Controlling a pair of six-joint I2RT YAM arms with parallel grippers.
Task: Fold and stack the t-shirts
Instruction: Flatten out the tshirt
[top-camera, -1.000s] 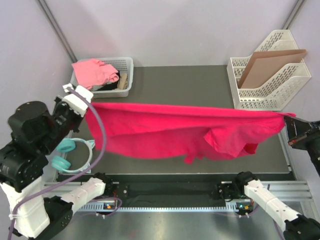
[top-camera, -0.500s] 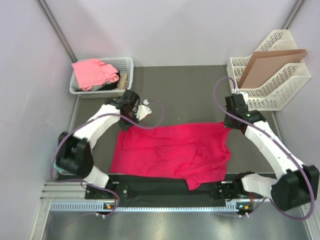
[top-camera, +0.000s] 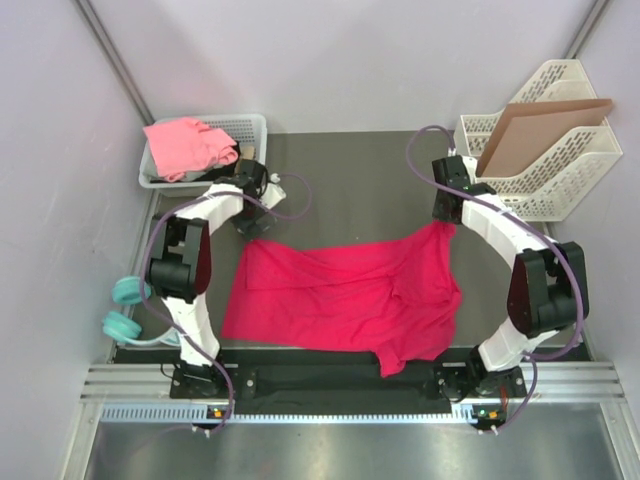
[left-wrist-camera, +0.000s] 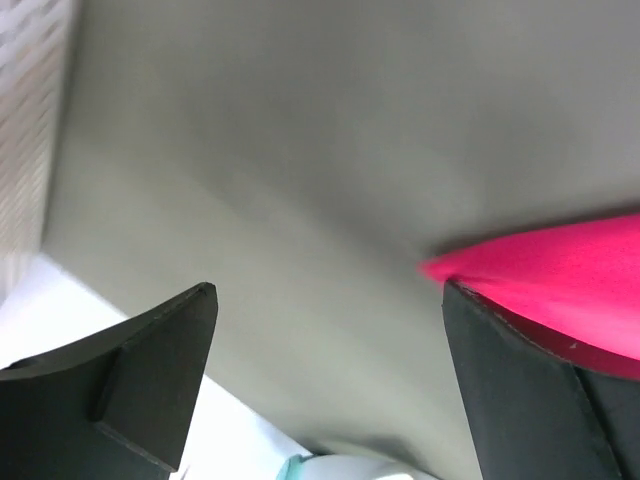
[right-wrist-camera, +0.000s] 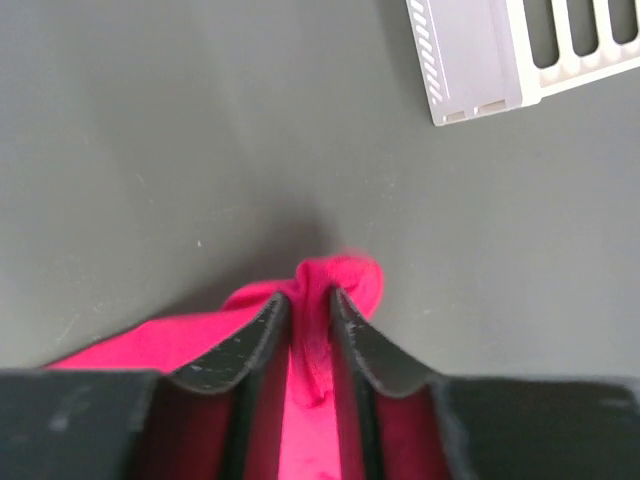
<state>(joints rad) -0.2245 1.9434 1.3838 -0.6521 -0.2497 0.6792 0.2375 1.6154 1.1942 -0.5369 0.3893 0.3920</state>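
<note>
The crimson t-shirt (top-camera: 340, 290) lies spread and wrinkled on the dark table, its lower right part bunched. My left gripper (top-camera: 250, 222) is at the shirt's far left corner. In the left wrist view it (left-wrist-camera: 330, 290) stands open with only table between the fingers, and red cloth (left-wrist-camera: 560, 280) shows behind the right finger. My right gripper (top-camera: 443, 218) is at the far right corner. In the right wrist view it (right-wrist-camera: 310, 295) is shut on a pinched fold of the crimson cloth (right-wrist-camera: 350, 275). The salmon-pink t-shirt (top-camera: 180, 143) sits crumpled in a basket.
A white basket (top-camera: 252, 122) stands at the back left. A white file rack (top-camera: 540, 195) holding a brown cardboard sheet (top-camera: 540, 130) stands at the back right, close to my right arm. Teal headphones (top-camera: 125, 310) lie on the table's front left corner.
The shirt, earlier stretched in the air, now lies on the table. My left gripper has opened and let go of its corner. Both grippers have moved down and closer together.
</note>
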